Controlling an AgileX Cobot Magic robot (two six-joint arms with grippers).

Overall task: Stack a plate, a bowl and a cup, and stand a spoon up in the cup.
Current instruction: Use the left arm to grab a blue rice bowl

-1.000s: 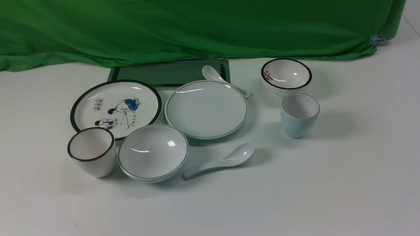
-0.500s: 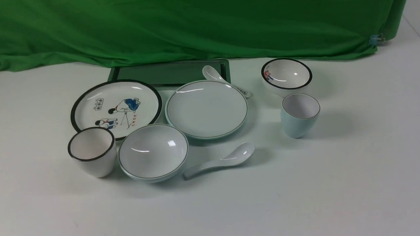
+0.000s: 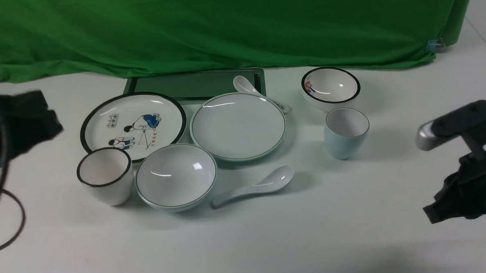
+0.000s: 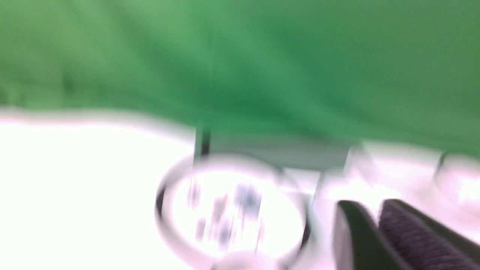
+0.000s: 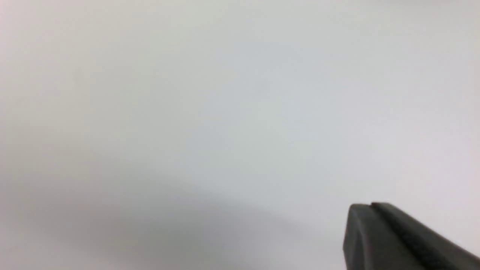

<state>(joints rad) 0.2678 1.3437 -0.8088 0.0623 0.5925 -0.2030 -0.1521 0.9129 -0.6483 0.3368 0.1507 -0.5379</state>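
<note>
In the front view, the pale blue-green plate point(image 3: 238, 126) lies mid-table. The wide blue-grey bowl point(image 3: 176, 176) sits in front of it to the left. The plain white spoon point(image 3: 257, 186) lies in front of the plate. The light blue cup point(image 3: 346, 134) stands to the right. My left gripper point(image 3: 49, 120) is a blur at the far left, away from the dishes. In its wrist view point(image 4: 369, 208) its tips stand slightly apart, holding nothing. My right gripper point(image 3: 433, 213) is at the far right, shut and empty point(image 5: 369, 206) over bare table.
A cartoon plate point(image 3: 134, 125) with a black rim, a black-rimmed cup point(image 3: 104, 175), a black-rimmed bowl point(image 3: 331, 87), a marked spoon point(image 3: 249, 87) and a dark green tray point(image 3: 195, 84) also lie there. Green cloth point(image 3: 222, 26) hangs behind. A black cable point(image 3: 9, 228) loops at left.
Both arms have come into the front view, the left at the far left edge and the right at the far right. The dishes have not moved.
</note>
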